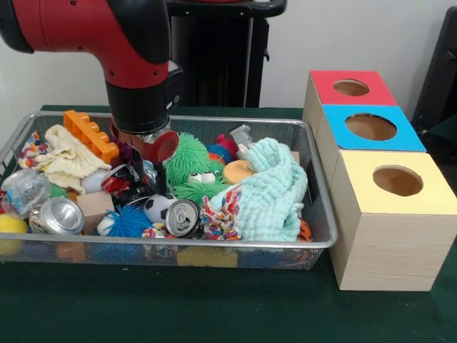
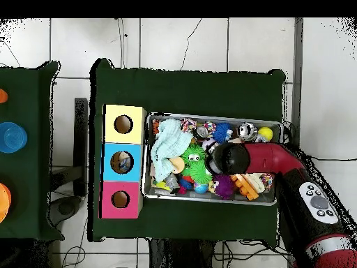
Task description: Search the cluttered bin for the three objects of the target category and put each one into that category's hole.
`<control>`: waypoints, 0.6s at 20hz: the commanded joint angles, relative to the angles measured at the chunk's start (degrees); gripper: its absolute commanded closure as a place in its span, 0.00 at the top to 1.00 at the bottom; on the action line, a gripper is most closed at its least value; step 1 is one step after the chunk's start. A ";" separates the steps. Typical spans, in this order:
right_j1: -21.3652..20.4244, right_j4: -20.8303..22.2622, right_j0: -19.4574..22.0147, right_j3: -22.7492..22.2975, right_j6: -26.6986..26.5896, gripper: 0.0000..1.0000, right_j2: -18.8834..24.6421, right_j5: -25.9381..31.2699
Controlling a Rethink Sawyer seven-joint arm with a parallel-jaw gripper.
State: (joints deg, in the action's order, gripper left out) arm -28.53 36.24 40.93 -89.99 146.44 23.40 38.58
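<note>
The wire mesh bin (image 1: 214, 244) is full of clutter; it also shows in the overhead view (image 2: 147, 155). One see-through wrinkly bottle (image 1: 25, 189) lies at the bin's left end, by a silver can. Another see-through bottle shows by my gripper's fingers; any others are hidden in the clutter. My gripper (image 1: 141, 179) is down in the bin's left-middle among toys, right of the left-end bottle and apart from it. In the overhead view the arm's wrist (image 2: 229, 159) hides it. The red-topped box's hole (image 1: 350, 87) is furthest back in the row and also shows in the overhead view (image 2: 120, 199).
The blue-topped box (image 1: 371, 127) and yellow-topped box (image 1: 397, 181) stand right of the bin. Two silver cans (image 1: 57, 214) (image 1: 183, 218), a mint cloth (image 1: 271, 189), a green fuzzy toy (image 1: 189, 161), an orange brick (image 1: 89, 133) and a cream cloth (image 1: 68, 157) lie in the bin.
</note>
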 commanded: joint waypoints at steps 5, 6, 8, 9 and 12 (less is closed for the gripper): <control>-1.02 -1.77 -0.68 0.20 -8.17 1.00 1.33 4.68; -1.12 -2.19 -0.79 0.93 -8.27 1.00 1.46 5.38; -1.11 -4.11 -0.71 3.82 -9.42 1.00 2.48 8.53; -1.63 -5.13 -0.79 5.60 -10.19 1.00 3.06 10.55; -3.78 -6.78 -1.99 8.87 -9.92 1.00 3.06 14.57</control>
State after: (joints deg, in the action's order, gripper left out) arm -29.77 32.97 40.55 -88.63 146.44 23.41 42.65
